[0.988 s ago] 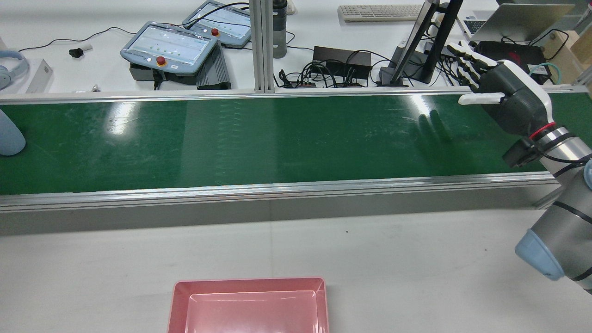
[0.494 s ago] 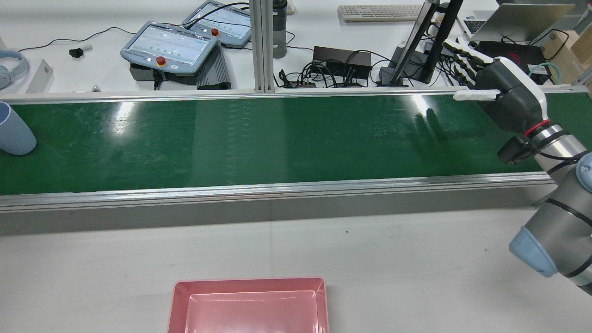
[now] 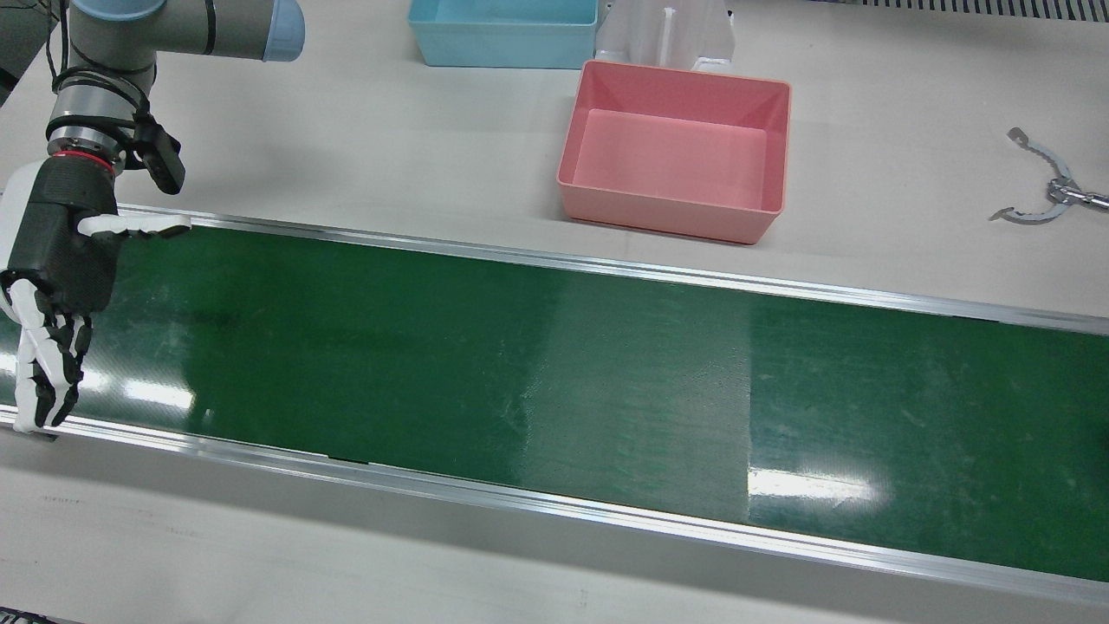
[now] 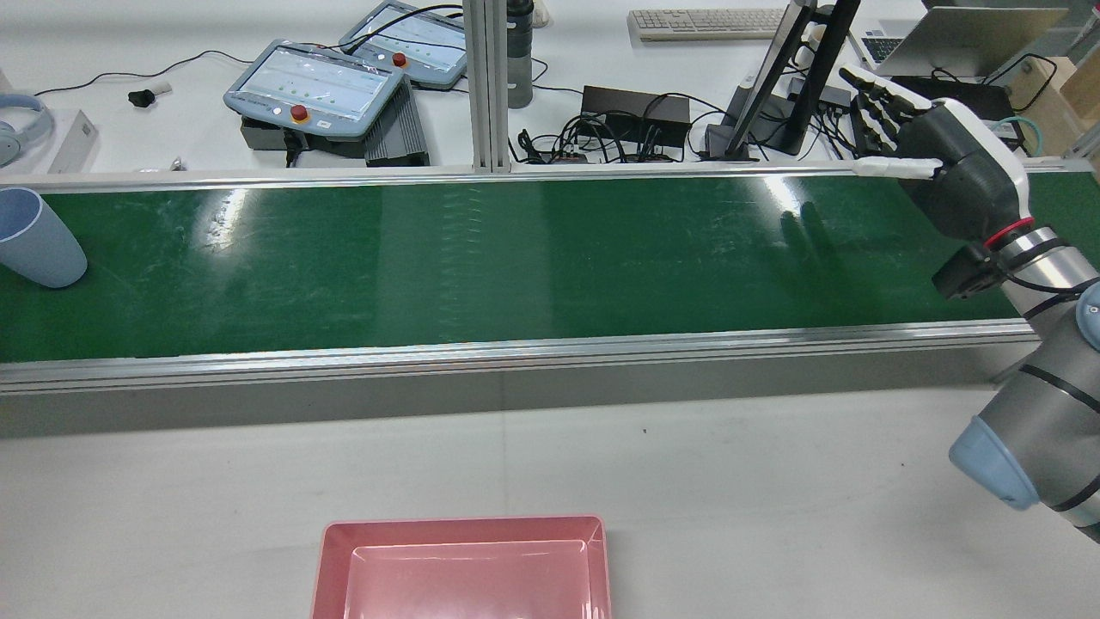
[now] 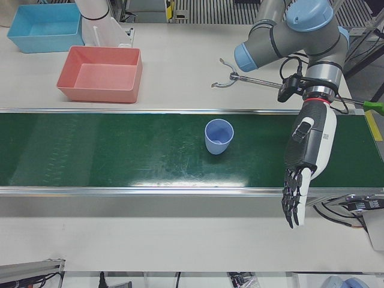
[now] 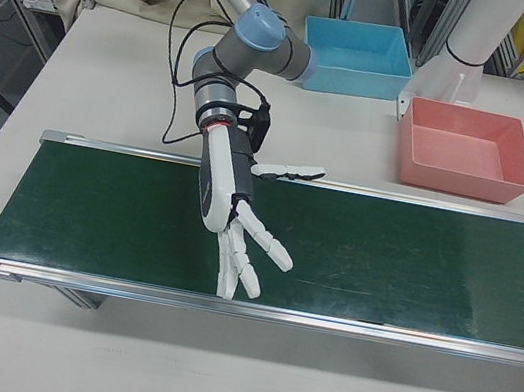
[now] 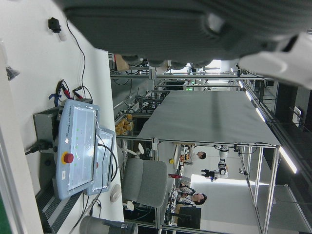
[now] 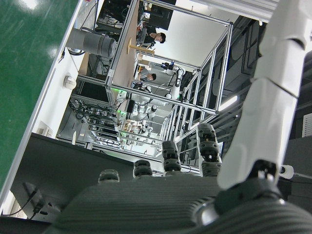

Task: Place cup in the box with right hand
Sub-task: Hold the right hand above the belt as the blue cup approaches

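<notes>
1. the right hand (image 6: 233,213) hangs over the green conveyor belt (image 4: 516,258) at its right end, wrist toward the robot, palm side facing along the belt and fingers (image 6: 248,265) stretched out across it toward the far rail
2. its fingers are spread apart and straight, the thumb (image 3: 134,226) sticking out sideways over the near rail; it holds nothing
3. the right arm (image 6: 230,59) comes down from above the table, bends at the elbow, and the forearm drops to the wrist just beside the belt's near edge
4. the left hand (image 5: 306,159) hangs over the other end of the belt, pointing nearly level across the far rail, fingers straight and slightly apart, empty
5. the cup (image 5: 218,136), pale blue, stands upright on the belt with its open mouth up and its long axis vertical; it sits between the two rails, near the left hand and well apart from the right hand
6. in the rear view the cup (image 4: 39,249) shows at the belt's far left edge
7. the pink box (image 3: 676,152) rests on the table beside the belt, open side up, with a blue box (image 3: 502,35) behind it
</notes>
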Robot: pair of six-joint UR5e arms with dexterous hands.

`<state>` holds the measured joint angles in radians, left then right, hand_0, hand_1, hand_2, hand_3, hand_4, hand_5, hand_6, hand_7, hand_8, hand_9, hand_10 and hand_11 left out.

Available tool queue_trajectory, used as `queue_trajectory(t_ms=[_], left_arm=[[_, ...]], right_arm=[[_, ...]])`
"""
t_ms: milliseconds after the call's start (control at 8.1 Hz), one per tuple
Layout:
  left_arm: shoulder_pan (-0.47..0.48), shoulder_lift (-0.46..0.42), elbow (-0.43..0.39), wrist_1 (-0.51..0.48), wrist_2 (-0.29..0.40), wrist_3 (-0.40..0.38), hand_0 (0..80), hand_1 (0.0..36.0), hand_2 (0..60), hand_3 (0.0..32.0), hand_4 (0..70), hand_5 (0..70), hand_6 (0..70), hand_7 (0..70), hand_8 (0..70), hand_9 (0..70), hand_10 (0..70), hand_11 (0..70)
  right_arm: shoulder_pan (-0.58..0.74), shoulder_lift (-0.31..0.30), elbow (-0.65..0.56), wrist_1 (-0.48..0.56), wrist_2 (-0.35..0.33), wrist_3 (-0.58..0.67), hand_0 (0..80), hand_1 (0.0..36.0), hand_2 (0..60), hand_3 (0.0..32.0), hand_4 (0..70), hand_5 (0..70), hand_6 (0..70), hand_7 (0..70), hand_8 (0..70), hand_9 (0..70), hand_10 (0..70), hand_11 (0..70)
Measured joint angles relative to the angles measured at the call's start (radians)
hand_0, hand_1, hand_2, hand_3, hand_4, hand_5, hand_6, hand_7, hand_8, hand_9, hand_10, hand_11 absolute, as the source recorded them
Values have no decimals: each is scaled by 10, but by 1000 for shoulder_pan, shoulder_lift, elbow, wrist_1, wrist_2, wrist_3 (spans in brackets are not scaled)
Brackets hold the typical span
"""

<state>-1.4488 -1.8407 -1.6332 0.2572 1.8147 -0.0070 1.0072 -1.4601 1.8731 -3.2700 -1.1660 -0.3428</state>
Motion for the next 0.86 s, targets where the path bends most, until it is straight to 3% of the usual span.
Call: queue_trajectory(t_ms=[370, 864], left_arm=[[-1, 0, 1, -1, 0, 0, 0, 0, 0, 0, 0, 0, 0, 0, 0, 0, 0, 0], [0, 0, 1, -1, 0, 0, 0, 0, 0, 0, 0, 0, 0, 0, 0, 0, 0, 0]], right_arm=[[1, 1, 0, -12, 3, 0, 508, 191, 25, 0, 0, 55, 77, 302, 67, 153, 0, 0], [-1, 2, 0, -15, 3, -1, 503, 184, 24, 0, 0, 53, 81, 320, 73, 164, 0, 0]])
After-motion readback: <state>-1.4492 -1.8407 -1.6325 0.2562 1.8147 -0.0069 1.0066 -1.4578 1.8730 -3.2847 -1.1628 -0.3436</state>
